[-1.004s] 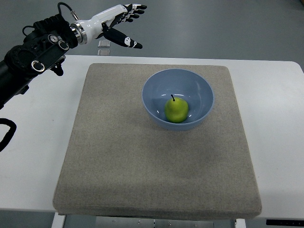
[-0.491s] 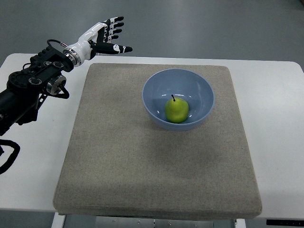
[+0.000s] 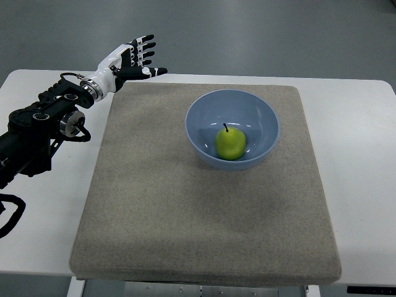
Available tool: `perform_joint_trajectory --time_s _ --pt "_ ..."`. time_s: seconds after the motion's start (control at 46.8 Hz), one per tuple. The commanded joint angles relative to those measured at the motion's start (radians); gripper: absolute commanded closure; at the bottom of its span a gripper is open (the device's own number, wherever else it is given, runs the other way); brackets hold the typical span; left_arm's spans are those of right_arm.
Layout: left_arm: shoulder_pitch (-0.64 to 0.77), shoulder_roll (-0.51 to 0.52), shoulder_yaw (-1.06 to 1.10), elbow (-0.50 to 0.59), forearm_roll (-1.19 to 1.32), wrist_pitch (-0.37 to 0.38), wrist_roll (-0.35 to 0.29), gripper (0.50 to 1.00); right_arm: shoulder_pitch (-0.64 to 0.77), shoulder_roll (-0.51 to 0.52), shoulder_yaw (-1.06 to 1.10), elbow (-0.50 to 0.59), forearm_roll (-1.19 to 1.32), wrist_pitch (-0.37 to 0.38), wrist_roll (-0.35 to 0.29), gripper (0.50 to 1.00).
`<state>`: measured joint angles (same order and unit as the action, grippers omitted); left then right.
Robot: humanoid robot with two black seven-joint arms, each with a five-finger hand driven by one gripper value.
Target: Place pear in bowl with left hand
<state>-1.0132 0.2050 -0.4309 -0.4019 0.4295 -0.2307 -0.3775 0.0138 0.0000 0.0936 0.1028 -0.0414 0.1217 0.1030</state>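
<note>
A green pear point(image 3: 230, 143) with a dark stem lies inside the blue bowl point(image 3: 260, 110), which stands on the grey mat point(image 3: 185, 204) right of its middle. My left hand point(image 3: 135, 60) hovers over the mat's far left corner, well left of the bowl. Its fingers are spread and hold nothing. The black left arm point(image 3: 43, 124) runs back to the picture's left edge. No right arm shows.
The mat covers most of a white table point(image 3: 362, 161), with bare strips at both sides. Grey floor lies beyond the table's far edge.
My left hand has pulled back to the left and lower, away from the bowl, staying open. Pear and bowl have not moved.
</note>
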Motion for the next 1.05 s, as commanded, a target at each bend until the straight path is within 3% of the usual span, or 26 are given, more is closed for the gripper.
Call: perform_joint_trajectory --time_s 0.0,0.235,0.662,1.025 --pt "0.004 -0.001 -0.022 0.000 -0.052 0.036 0.000 0.512 0.000 0.000 0.000 0.000 0.000 0.000 0.000 0.574" --pt "0.059 0.001 -0.046 0.000 -0.314 0.057 -0.006 0.510 0.000 0.000 0.000 0.000 0.000 0.000 0.000 0.574" --pt "0.082 0.002 -0.152 -0.002 -0.324 0.008 -0.015 0.510 0.000 0.000 0.000 0.000 0.000 0.000 0.000 0.574" --pt "0.082 -0.013 -0.155 -0.002 -0.324 0.017 -0.015 0.510 0.002 0.000 0.002 0.000 -0.003 0.001 0.000 0.574"
